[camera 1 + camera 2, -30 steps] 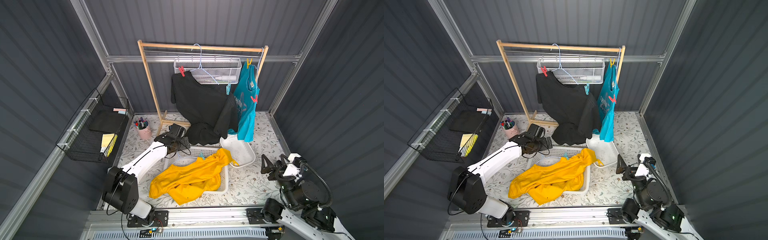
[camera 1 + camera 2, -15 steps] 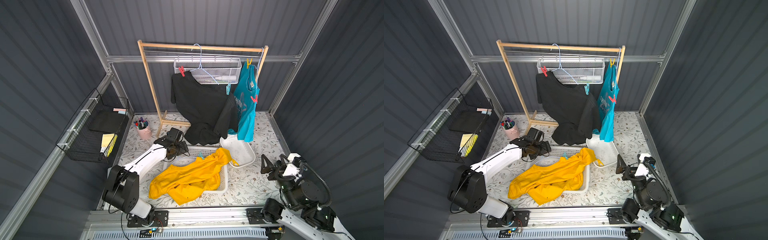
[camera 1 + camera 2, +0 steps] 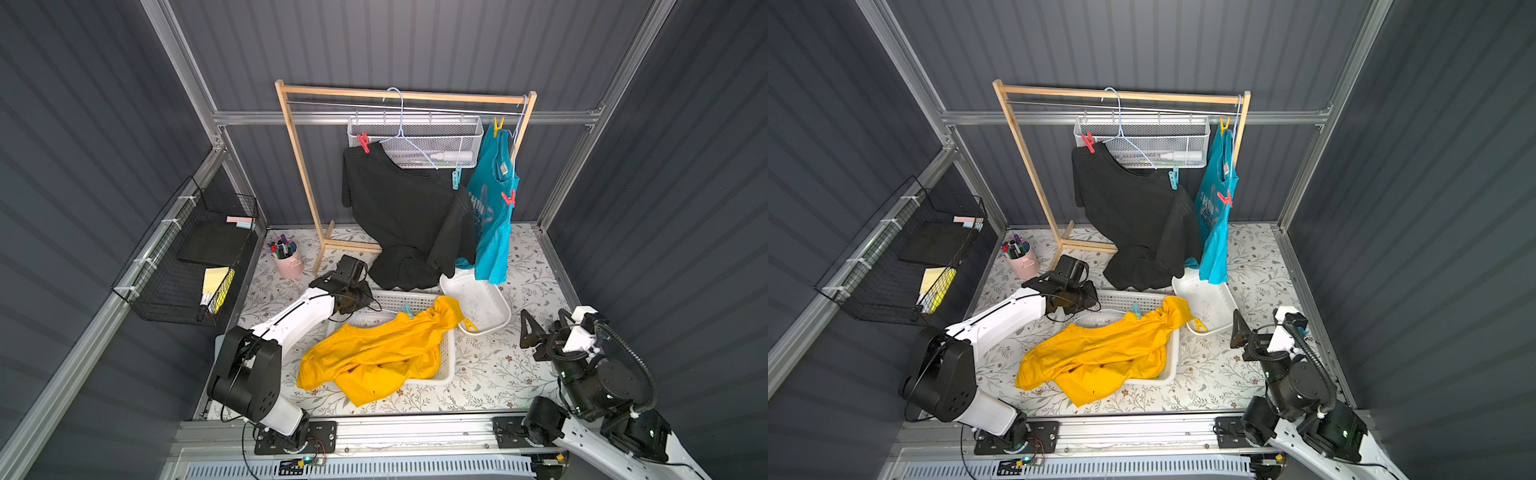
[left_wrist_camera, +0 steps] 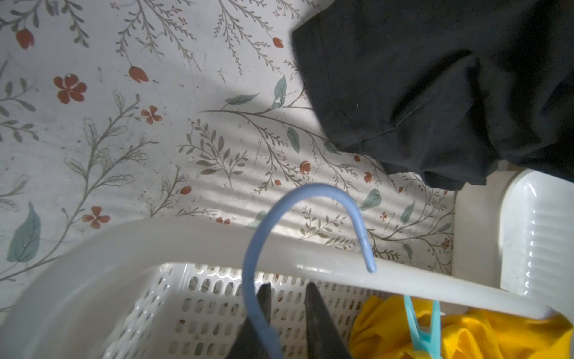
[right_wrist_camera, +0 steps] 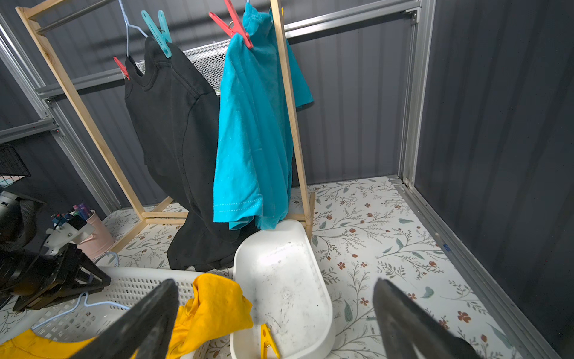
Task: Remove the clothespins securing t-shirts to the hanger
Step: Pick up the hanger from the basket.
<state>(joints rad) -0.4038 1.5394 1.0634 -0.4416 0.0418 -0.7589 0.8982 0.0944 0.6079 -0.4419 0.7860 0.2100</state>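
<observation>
L gripper (image 4: 288, 285) just narrowed at pale-blue wire hanger (image 4: 310, 189), lower centre; can't tell if I've hold. Teal plastic clothespin (image 4: 422, 323) next. R gripper (image 5: 275, 282) wide, empty.

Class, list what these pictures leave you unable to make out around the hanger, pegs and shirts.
Left claw: in the left wrist view the bottom edge cuts its fingers, so whether it grips the blue hanger is unclear.
Teal clothespin on the yellow t-shirt: same view, cut by the bottom edge.
Print on the teal t-shirt: in a top view, partly behind the black t-shirt.
</observation>
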